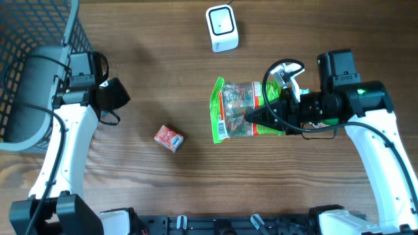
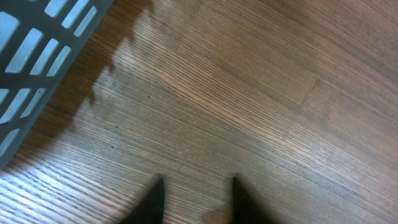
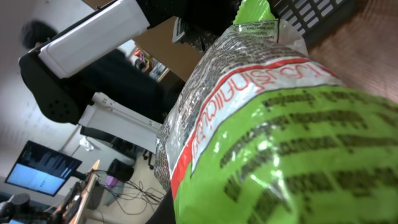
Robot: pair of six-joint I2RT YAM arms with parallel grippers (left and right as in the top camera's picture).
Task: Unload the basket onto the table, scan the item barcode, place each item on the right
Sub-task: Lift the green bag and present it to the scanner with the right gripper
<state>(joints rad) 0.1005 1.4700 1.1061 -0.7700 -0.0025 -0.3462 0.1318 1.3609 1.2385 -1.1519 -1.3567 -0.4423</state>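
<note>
Snack bag (image 1: 238, 109) is pinched by the closed jaws of the right gripper (image 1: 251, 116), short of the scanner (image 1: 222, 28), the left gripper (image 2: 196, 186) jaws parted and empty, and its barcode (image 1: 223, 128) could be missed if tilted away.

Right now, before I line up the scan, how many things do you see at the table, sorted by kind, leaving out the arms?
Packaged items: 3, the green snack bag, the small red box and a pack partly hidden under the right arm
Scanners: 1, the white scanner
Baskets: 1, the grey wire basket
Total: 5
</note>
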